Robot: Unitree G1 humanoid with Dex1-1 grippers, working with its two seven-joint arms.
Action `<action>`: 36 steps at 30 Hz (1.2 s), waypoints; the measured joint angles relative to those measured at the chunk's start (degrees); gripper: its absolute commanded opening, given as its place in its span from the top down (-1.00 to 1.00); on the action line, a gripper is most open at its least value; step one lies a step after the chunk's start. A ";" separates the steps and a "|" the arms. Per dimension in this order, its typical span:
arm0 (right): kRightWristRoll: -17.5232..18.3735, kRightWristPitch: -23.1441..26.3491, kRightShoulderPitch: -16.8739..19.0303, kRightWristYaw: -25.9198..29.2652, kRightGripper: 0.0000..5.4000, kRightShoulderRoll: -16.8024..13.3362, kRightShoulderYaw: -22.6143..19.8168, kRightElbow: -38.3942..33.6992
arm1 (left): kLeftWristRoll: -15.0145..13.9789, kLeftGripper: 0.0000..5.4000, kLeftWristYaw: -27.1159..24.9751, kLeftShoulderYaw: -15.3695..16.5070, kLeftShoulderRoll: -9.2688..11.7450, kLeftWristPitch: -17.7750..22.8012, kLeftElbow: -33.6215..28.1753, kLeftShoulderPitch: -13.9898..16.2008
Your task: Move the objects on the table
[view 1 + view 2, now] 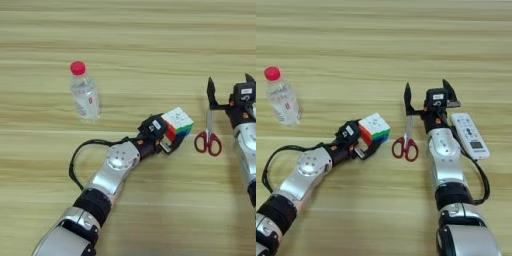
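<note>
A multicoloured puzzle cube (pixel 179 123) sits tilted near the middle of the wooden table (pixel 150 30), and my left gripper (pixel 172 136) is closing on its near side. Red-handled scissors (pixel 406 142) lie just right of the cube, blades pointing away from me. My right gripper (pixel 427 95) is open, its black fingers (pixel 407 96) spread wide at the blade tips with nothing between them. A small clear bottle (pixel 85 96) with a red cap stands upright at the far left, apart from both grippers.
A white remote control (pixel 470 134) lies right beside my right forearm. A black cable (pixel 75 162) loops out from my left arm onto the table.
</note>
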 measured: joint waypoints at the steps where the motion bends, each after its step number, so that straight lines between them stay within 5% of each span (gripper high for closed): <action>1: 0.00 0.02 0.00 0.00 -1.00 0.00 0.00 0.00 | 0.00 -0.33 -0.02 0.06 0.00 0.00 0.00 0.00; 14: -0.01 0.41 0.01 0.00 -1.00 0.00 0.00 0.00 | 0.00 -0.21 -0.14 0.57 -0.10 0.01 -0.33 0.09; 23: -0.02 0.95 0.05 0.00 -1.00 0.00 0.02 -0.01 | -1.06 -0.21 -0.20 1.73 0.40 1.25 -8.67 2.34; 36: -0.09 0.98 0.26 -0.03 -1.00 0.00 0.08 0.01 | -4.46 -0.21 3.25 10.33 5.88 4.61 -15.16 4.96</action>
